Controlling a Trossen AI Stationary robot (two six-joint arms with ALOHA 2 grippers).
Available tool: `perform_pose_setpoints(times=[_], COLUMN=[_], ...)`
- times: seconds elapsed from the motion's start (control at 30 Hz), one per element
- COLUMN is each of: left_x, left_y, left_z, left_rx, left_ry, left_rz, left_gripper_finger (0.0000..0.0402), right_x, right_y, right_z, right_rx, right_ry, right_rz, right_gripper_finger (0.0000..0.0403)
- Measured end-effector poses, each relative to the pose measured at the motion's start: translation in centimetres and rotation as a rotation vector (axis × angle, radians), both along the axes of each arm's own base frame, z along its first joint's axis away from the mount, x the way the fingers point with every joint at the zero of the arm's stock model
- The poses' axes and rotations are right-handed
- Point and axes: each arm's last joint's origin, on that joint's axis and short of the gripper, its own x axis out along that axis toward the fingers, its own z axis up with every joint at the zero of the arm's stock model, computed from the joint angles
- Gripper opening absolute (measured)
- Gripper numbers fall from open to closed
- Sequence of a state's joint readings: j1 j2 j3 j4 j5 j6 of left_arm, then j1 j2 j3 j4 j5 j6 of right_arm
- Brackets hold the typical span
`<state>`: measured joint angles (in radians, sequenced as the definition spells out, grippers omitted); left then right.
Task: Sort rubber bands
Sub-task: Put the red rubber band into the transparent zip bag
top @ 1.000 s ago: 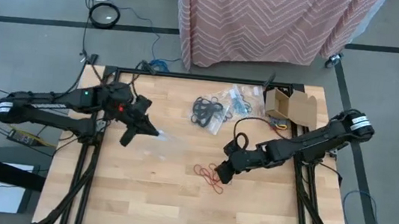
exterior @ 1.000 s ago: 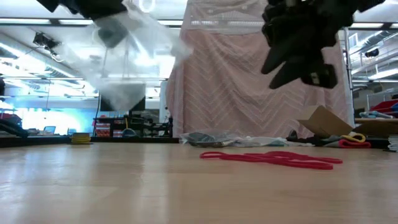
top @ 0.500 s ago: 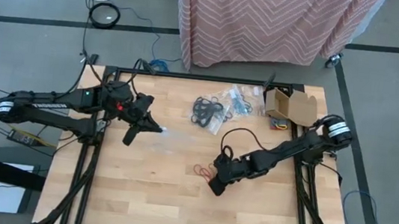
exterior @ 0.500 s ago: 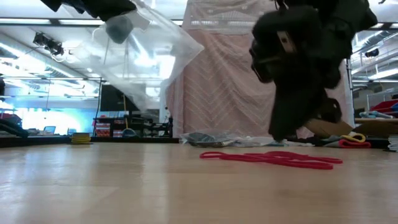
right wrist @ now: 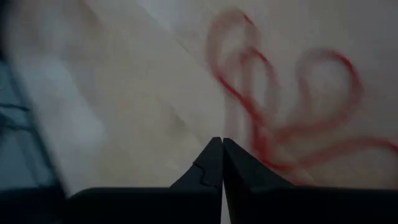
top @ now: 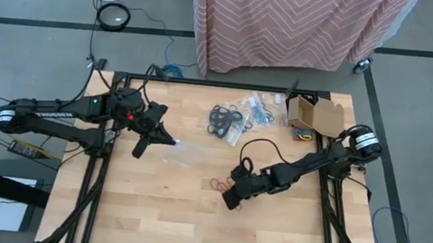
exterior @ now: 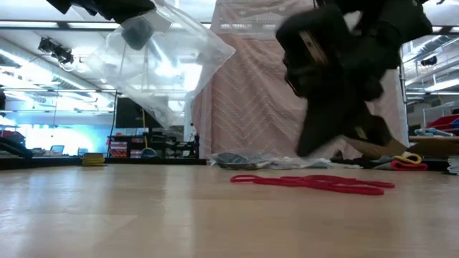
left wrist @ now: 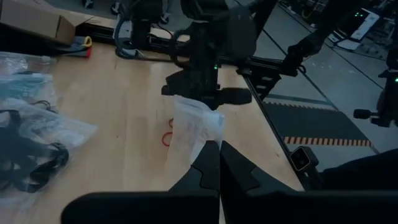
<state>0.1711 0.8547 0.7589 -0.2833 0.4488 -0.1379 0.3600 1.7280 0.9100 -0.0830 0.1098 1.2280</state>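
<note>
Counter: pale wood planks [top: 181, 216] lying smooth.
Left pincer [top: 171, 143]: clamping crinkly clear bag [exterior: 168, 61].
Right pincer [top: 226, 202]: pressing together, empty, beside thin red rubber bands [exterior: 315, 183].

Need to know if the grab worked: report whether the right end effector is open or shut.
Shut. In the right wrist view the right end effector has its fingertips touching, beside the red rubber bands; whether a band is pinched, cannot tell.

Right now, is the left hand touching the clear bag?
Touching. In the left wrist view the left hand is shut on the bag, pinching its edge. The low view shows the bag hanging from it.
</note>
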Motion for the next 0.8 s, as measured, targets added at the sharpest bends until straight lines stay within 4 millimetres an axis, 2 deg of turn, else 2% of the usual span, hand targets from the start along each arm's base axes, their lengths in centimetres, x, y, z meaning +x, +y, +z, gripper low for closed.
perform_pose_setpoints(times=[0.13, 0.23, 0.37, 0.5, 0.67, 0.8], left_x=[0.0, 0.0, 0.0, 0.0, 0.0, 0.0], left_y=[0.0, 0.0, 0.0, 0.0, 0.0, 0.0], left_z=[0.0, 0.0, 0.0, 0.0, 0.0, 0.0], left_rx=[0.003, 0.005, 0.007, 0.008, 0.009, 0.010], left_ry=[-0.003, -0.004, -0.003, -0.004, -0.004, -0.003], left_rz=[-0.001, -0.002, -0.002, -0.003, -0.003, -0.001], left_gripper_finger=[0.0000, 0.0000, 0.0000, 0.0000, 0.0000, 0.0000], right_x=[0.4, -0.6, -1.6, -1.4, -1.0, -0.6], right_y=[-0.2, -0.7, -0.8, -0.4, -0.3, -0.8], right_z=[2.5, 3.4, 2.8, 1.8, -0.2, -1.5], right_rx=[0.002, -0.040, -0.113, -0.089, -0.091, -0.076], right_ry=[-0.160, -0.125, -0.010, 0.033, 0.098, 0.140], right_rz=[-0.064, -0.081, 0.062, 0.175, 0.164, 0.099], right_gripper_finger=[0.0000, 0.0000, 0.0012, 0.0055, 0.0114, 0.0127])
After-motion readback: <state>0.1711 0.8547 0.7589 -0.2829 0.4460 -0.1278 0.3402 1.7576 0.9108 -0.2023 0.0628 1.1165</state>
